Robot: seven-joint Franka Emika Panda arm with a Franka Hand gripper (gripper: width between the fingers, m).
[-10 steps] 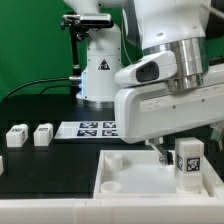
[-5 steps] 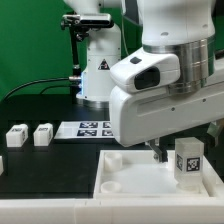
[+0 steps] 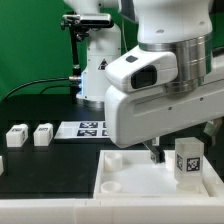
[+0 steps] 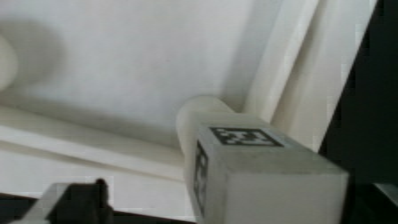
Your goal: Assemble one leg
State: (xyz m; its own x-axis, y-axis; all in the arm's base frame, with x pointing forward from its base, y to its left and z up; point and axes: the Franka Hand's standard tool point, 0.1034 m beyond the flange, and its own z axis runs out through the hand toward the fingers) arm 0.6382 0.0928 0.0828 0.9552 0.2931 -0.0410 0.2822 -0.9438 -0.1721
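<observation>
A leg [image 3: 188, 160], a small white block with a square marker, stands upright on the large flat white square piece [image 3: 130, 175] near its corner at the exterior view's right. In the wrist view the leg [image 4: 249, 155] stands close up, next to a round socket [image 4: 210, 110]. My gripper [image 4: 222, 205] is open and low over the piece, with the leg between its dark fingers [image 4: 71, 200] and a visible gap on one side. In the exterior view the arm's body hides most of the gripper [image 3: 160, 150]. Two more legs [image 3: 16, 136] [image 3: 43, 133] lie on the black table.
The marker board [image 3: 88, 128] lies on the table behind the square piece. The robot's base [image 3: 97, 75] stands at the back. The square piece has raised rims and another round socket [image 3: 112, 158] at its near corner.
The arm's body has shifted a little toward the exterior view's left. The leg on the square piece has stayed where it was.
</observation>
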